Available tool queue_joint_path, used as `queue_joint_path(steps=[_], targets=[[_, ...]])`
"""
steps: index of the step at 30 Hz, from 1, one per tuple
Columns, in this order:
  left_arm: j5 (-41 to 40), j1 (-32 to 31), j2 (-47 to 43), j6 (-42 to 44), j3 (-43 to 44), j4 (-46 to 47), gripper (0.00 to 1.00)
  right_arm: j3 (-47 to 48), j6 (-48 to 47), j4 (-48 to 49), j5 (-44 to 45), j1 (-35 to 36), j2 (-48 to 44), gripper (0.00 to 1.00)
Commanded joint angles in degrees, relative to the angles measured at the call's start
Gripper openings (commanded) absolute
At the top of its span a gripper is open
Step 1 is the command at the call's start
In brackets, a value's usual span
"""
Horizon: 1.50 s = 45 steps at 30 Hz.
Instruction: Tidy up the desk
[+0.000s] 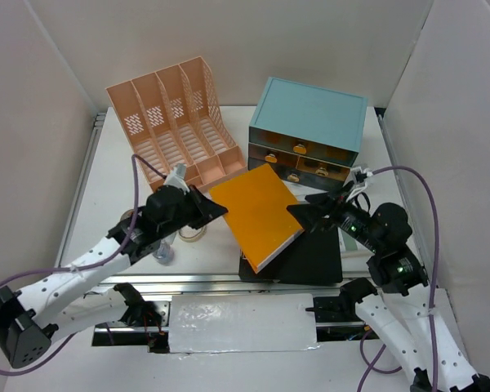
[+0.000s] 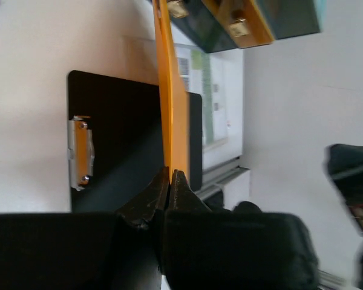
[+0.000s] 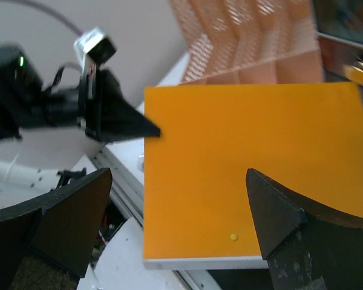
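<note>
Left gripper [image 2: 170,181] fills the bottom of the left wrist view. Its black fingers [image 2: 148,199] are pressed together on the thin edge of the orange book [image 2: 172,121], seen here edge-on. This view shows the black clipboard [image 2: 115,139] lying flat on the desk [image 2: 30,90] below the book. The metal clip [image 2: 80,151] sits at one end of it. A printed sheet [image 2: 209,90] lies partly under the far side of the clipboard.

The right wrist view shows the book's orange cover face-on. The right gripper [image 3: 178,175] is spread wide, one finger at each lower corner of the frame. Whether either finger touches the book cannot be told. The left gripper's pinch on the book's corner appears at centre left.

The top external view gives the layout.
- The white desk [image 1: 114,188] is fenced by white panel walls, with aluminium rails along its edges.
- The pink file organizer [image 1: 175,122] stands at the back left.
- The teal drawer cabinet [image 1: 310,122] stands at the back right.
- The book is raised and tilted over the clipboard at desk centre.

Arm pose:
- The left arm reaches from the lower left, forearm low, wrist pointing right to the book's left corner.
- The right arm rises from the lower right, elbow high, wrist pointing left at the book's right edge.
</note>
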Motion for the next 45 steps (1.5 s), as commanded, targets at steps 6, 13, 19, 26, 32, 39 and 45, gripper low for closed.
queue_joint_path(steps=[6, 13, 19, 26, 32, 39, 45], targets=[[-2.3, -0.5, -3.6, -0.8, 26.2, -32.3, 0.00, -1.9, -13.6, 19.8, -14.2, 0.6, -5.2, 1.00], [-9.3, -0.6, -8.5, -4.2, 40.9, -40.4, 0.00, 0.2, -21.0, 20.9, -9.3, 2.4, -1.9, 1.00], [-13.0, -0.5, -5.7, -5.0, 52.0, -44.6, 0.00, 6.3, -35.4, 19.6, 18.6, 23.7, 12.4, 1.00], [-21.0, -0.5, -2.5, -6.9, 62.0, -46.9, 0.00, 3.4, -46.1, 30.5, 26.7, 43.2, 15.2, 1.00], [-21.2, -0.5, -0.1, -6.1, 68.6, -48.5, 0.00, -2.0, -58.5, 42.4, 37.0, 55.2, 17.6, 1.00], [-20.8, -0.5, -1.0, -7.4, 63.9, -46.3, 0.00, 1.2, -74.7, 57.9, 52.0, 66.9, 32.3, 1.00], [-20.1, -0.6, 0.2, -6.9, 63.6, -46.4, 0.00, 5.2, -75.9, 58.6, 53.2, 67.7, 36.0, 0.99]])
